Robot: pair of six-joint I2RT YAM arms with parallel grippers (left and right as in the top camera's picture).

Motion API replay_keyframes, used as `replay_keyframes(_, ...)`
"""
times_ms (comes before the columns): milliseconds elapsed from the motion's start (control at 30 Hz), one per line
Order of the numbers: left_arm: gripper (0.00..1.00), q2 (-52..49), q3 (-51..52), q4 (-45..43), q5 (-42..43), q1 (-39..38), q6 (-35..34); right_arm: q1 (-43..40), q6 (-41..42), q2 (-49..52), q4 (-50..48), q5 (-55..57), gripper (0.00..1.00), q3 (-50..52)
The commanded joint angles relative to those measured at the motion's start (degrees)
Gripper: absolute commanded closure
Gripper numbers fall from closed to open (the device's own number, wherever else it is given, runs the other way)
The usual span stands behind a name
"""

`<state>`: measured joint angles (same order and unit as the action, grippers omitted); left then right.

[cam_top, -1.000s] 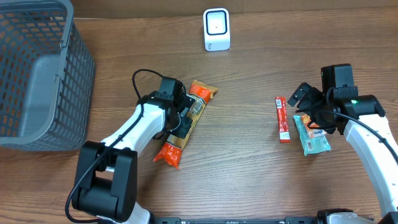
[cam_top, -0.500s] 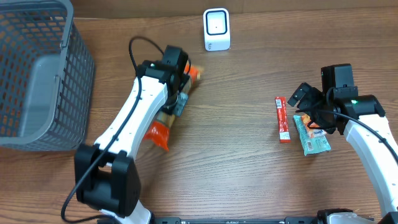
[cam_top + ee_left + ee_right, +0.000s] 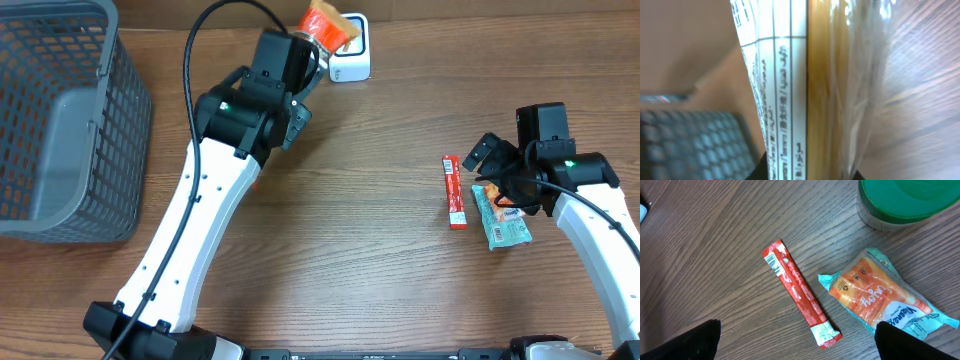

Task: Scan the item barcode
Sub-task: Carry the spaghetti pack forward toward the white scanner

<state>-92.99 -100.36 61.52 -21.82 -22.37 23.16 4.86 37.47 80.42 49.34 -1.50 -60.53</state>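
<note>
Overhead: the left arm has swung the pack (image 3: 325,20) off the bench (image 3: 380,280) and up to the scanner (image 3: 352,62), so the scan looks imminent.

Left wrist: the left fingers (image 3: 757,174) are clamped on the pack. Its label fills the view, and no barcode shows.

Right wrist: the right fingers (image 3: 695,340) stay spread wide over the stick (image 3: 800,292) and pouch (image 3: 880,300), holding nothing.

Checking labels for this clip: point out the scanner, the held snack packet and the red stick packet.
scanner (image 3: 353,68), overhead view, lower white casing.
snack packet (image 3: 325,20), overhead view, orange end.
red stick packet (image 3: 799,297), right wrist view, wrapper middle.
</note>
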Motion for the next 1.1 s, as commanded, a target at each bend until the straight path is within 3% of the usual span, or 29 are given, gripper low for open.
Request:
replay_keyframes(0,0.96,2.03,-4.81,-6.88,-8.46,0.22,10.45,-0.11,-0.24,-0.13,-0.15,0.15,0.00,-0.61)
replay_keyframes(167,0.96,1.53,-4.92,-20.24,-12.07,0.22,20.09,-0.11,-0.24,-0.13,-0.15,0.15,0.00,-0.61)
replay_keyframes(367,0.96,-1.88,-4.92,-26.99,-12.07,0.35,27.71,-0.11,-0.24,-0.13,-0.15,0.17,0.00,-0.61)
replay_keyframes(567,0.96,-8.31,-4.92,-32.22,-11.69,1.51,26.49,-0.11,-0.24,-0.13,-0.15,0.17,0.00,-0.61)
replay_keyframes(800,0.96,-17.73,-4.92,-44.37,-11.78,3.61,26.60,-0.11,-0.24,-0.13,-0.15,0.17,0.00,-0.61)
replay_keyframes(1067,0.96,-27.65,-4.92,-57.72,-11.17,5.68,35.65,-0.11,-0.24,-0.13,-0.15,0.15,0.00,-0.61)
